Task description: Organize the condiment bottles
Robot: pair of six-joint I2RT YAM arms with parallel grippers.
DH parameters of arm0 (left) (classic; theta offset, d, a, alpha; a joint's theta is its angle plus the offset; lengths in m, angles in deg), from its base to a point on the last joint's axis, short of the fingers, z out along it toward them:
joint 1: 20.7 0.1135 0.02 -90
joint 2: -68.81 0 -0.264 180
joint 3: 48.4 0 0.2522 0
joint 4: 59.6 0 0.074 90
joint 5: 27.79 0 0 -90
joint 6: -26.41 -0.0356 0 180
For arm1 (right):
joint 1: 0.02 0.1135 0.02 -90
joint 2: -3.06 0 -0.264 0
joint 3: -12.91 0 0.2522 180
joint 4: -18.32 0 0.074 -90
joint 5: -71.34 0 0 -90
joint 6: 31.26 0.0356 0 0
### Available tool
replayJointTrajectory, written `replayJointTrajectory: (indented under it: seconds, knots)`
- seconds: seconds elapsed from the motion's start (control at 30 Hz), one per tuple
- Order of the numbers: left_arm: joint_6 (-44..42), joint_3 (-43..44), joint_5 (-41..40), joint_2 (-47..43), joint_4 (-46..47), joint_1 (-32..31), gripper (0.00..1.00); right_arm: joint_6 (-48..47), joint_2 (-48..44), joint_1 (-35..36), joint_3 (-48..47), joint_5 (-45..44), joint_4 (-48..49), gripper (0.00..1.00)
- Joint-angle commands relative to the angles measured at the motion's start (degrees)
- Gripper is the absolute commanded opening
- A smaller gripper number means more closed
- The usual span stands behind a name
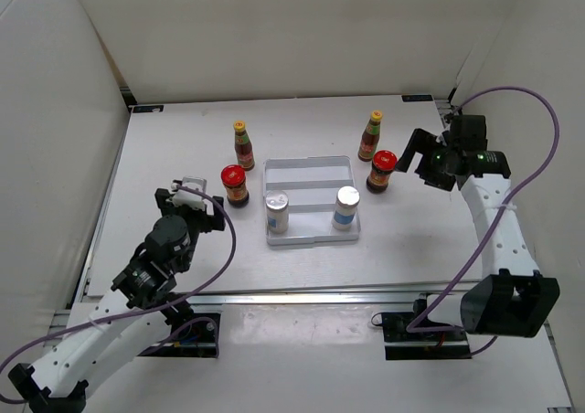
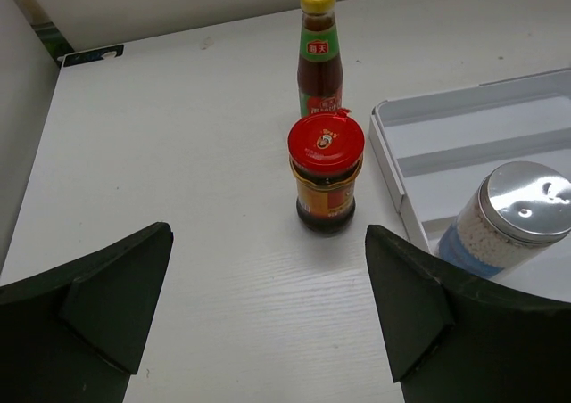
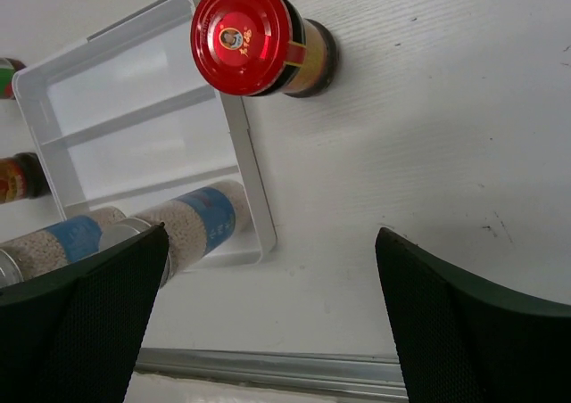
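Note:
A white ribbed tray (image 1: 309, 164) lies mid-table with two white silver-topped shakers (image 1: 277, 211) (image 1: 346, 206) standing in its near compartment. A red-lidded jar (image 1: 235, 184) and a tall yellow-capped sauce bottle (image 1: 242, 145) stand left of the tray; another jar (image 1: 383, 170) and sauce bottle (image 1: 370, 135) stand to its right. My left gripper (image 1: 195, 194) is open and empty, just left of the left jar (image 2: 326, 173). My right gripper (image 1: 413, 154) is open and empty, just right of the right jar (image 3: 257, 37).
The table's near metal edge (image 3: 294, 372) runs close below the tray. White walls enclose the table on three sides. A purple cable (image 1: 539, 148) loops beside the right arm.

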Motion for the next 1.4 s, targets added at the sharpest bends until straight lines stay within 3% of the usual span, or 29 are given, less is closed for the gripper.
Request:
replayJointTrajectory:
  seconds: [0.0, 0.3, 0.53, 1.1, 1.2, 1.37]
  knots:
    - [0.13, 0.63, -1.21, -2.30, 1.57, 0.04, 1.00, -0.08, 2.95, 0.38, -3.18, 1.46, 2.62, 1.00]
    - [0.74, 1.06, -1.73, -1.60, 1.49, 0.04, 1.00, -1.93, 11.40, 8.90, -10.03, -9.94, 4.73, 1.00]
    - [1.45, 2.21, -1.73, 0.25, -0.26, 0.04, 1.00, -2.98, 21.58, 11.37, -17.77, -16.91, 1.04, 1.00]
    - [1.98, 2.21, -1.73, 0.78, -0.27, 0.04, 1.00, -4.03, 31.53, 11.37, -18.83, -13.84, 2.80, 1.00]
    - [1.98, 2.21, -1.73, 0.78, -0.27, 0.04, 1.00, -4.03, 32.06, 11.37, -18.83, -13.14, 2.80, 0.92]
    - [1.98, 2.21, -1.73, 1.31, -0.27, 0.04, 1.00, -4.03, 32.06, 11.37, -18.30, -12.61, 2.80, 0.60]
